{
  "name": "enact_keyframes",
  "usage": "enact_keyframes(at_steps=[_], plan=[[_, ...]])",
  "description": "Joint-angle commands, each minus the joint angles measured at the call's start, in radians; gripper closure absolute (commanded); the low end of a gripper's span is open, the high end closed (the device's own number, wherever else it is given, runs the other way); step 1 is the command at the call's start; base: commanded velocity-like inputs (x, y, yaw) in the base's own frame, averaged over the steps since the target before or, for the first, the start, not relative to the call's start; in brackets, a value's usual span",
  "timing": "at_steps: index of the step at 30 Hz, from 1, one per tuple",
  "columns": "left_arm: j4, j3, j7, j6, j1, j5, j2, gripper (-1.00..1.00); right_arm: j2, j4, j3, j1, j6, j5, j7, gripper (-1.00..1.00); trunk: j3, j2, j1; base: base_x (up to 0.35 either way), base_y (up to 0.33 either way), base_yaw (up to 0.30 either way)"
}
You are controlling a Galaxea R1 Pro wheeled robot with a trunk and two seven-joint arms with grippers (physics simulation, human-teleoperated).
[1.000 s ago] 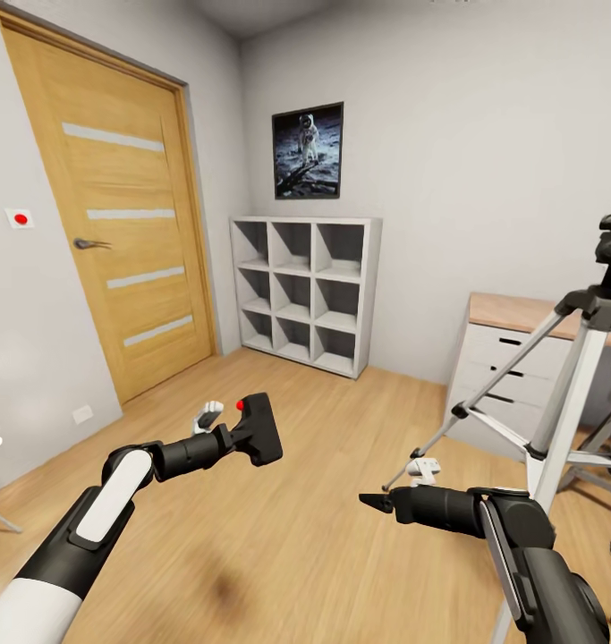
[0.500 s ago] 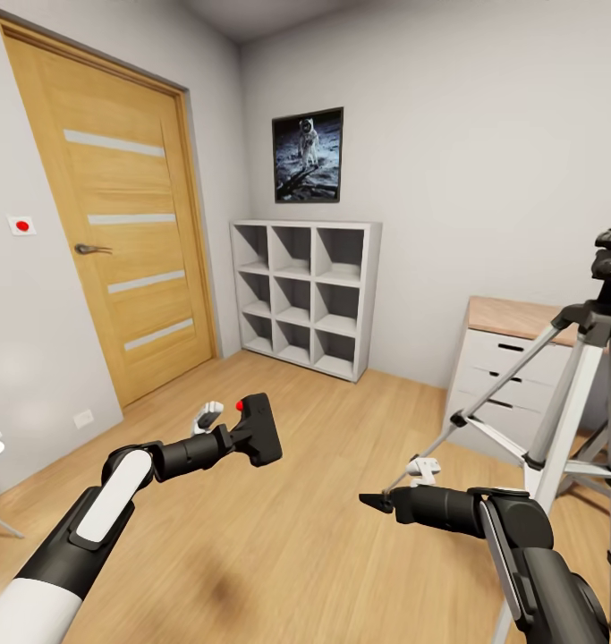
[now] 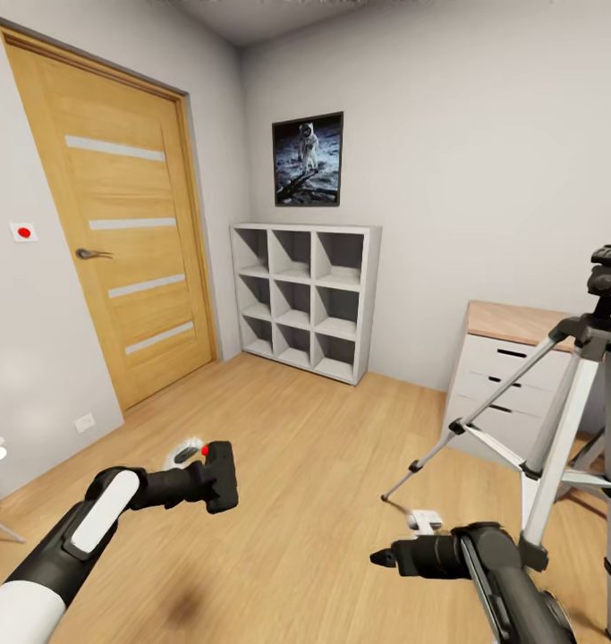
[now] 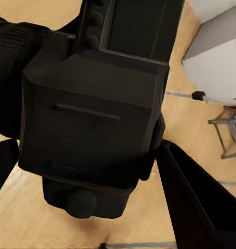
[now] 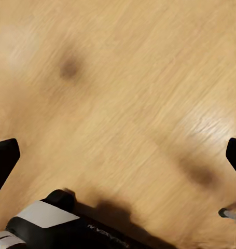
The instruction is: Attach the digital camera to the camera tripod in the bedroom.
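Observation:
The black digital camera (image 3: pixel 221 477) hangs low over the wood floor at the left, red button (image 3: pixel 204 450) on top, with my left gripper (image 3: pixel 208 481) shut on it. In the left wrist view the camera's body (image 4: pixel 92 119) sits between the two dark fingers (image 4: pixel 200 202). The camera tripod (image 3: pixel 569 402) stands at the right, silver legs spread, black head (image 3: pixel 609 268) above desk height. My right gripper (image 3: pixel 378 559) hovers low near a tripod foot (image 3: pixel 388 494); the right wrist view shows it open (image 5: pixel 118 155) over bare floor.
A wooden door (image 3: pixel 117 233) is at the left. White cube shelves (image 3: pixel 305 295) stand against the back wall under a framed picture (image 3: pixel 308 158). A wood-topped white desk (image 3: pixel 506 358) is behind the tripod. Open plank floor (image 3: pixel 314 465) lies between my arms.
My left arm has dropped and pulled back with the camera, which has turned with the arm. The right arm has sunk lower too. The view has shifted slightly.

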Motion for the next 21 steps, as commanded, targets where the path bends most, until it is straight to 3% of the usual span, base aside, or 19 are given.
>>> enact_keyframes(at_steps=[1,4,6,10,13,15,21], plan=[[0.058,-0.003,0.012,-0.003,-0.001,0.019,0.011,1.00,-0.002,0.073,-0.003,-0.001,-0.033,0.022,0.000,-1.00,0.002,0.007,-0.004,0.000,0.000,0.000],[0.171,-0.005,0.014,-0.008,0.000,0.015,0.019,1.00,-0.005,0.182,-0.005,-0.001,-0.086,0.038,-0.016,-1.00,0.012,0.028,-0.016,0.000,0.000,0.000],[0.295,-0.007,0.014,-0.023,-0.001,0.008,0.020,1.00,-0.007,0.286,-0.006,-0.001,-0.135,0.051,-0.040,-1.00,0.018,0.042,-0.023,0.000,0.000,0.000],[0.444,-0.021,0.013,-0.083,-0.001,-0.012,0.010,1.00,-0.008,0.414,-0.006,-0.001,-0.207,0.063,-0.094,-1.00,0.030,0.070,-0.039,0.000,0.000,0.000],[0.565,-0.060,0.012,-0.182,0.000,-0.051,-0.012,1.00,-0.008,0.533,-0.006,-0.001,-0.295,0.067,-0.162,-1.00,0.040,0.091,-0.050,0.000,0.000,0.000],[0.706,-0.114,0.010,-0.302,-0.001,-0.105,-0.042,1.00,-0.008,0.663,-0.005,-0.001,-0.404,0.069,-0.243,-1.00,0.046,0.105,-0.058,0.000,0.000,0.000],[0.894,-0.145,-0.002,-0.414,-0.001,-0.150,-0.092,1.00,-0.009,0.810,-0.006,-0.001,-0.509,0.070,-0.322,-1.00,0.065,0.147,-0.081,0.000,0.000,0.000]])
